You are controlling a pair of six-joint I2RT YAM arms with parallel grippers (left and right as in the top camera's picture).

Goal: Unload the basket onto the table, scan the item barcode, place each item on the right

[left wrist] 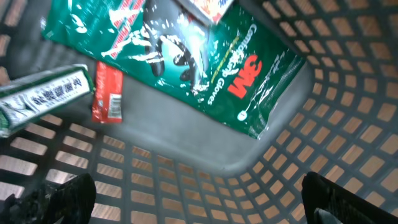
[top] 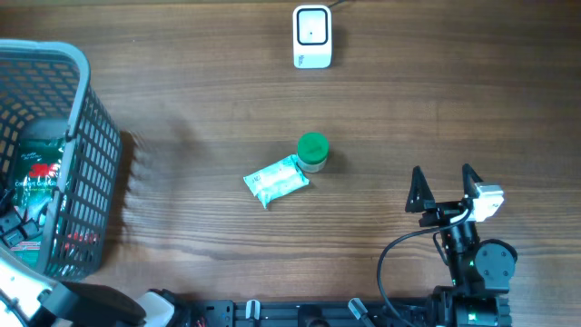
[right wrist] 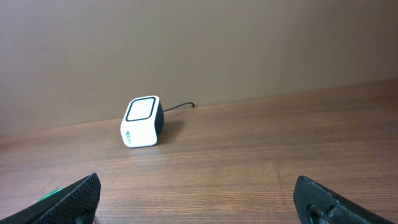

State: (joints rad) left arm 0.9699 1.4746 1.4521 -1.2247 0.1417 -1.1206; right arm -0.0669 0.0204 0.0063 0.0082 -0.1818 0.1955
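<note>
The white barcode scanner [top: 312,36] stands at the table's far edge, and it also shows in the right wrist view [right wrist: 142,121]. A green-lidded jar [top: 313,152] and a pale wipes pack [top: 277,181] lie mid-table, touching. My right gripper [top: 443,186] is open and empty, low over the table to their right, its fingers [right wrist: 81,198] wide apart. My left gripper [left wrist: 199,196] hangs open and empty inside the grey basket [top: 86,109]. Below it lie a green 3M gloves pack [left wrist: 205,62], a small red packet [left wrist: 107,93] and a green-and-white box [left wrist: 43,93].
The basket's lattice wall [left wrist: 348,93] curves along the right and bottom of the left wrist view. The scanner's cable runs off behind it toward the wall. Bare wood lies between the right gripper and the scanner.
</note>
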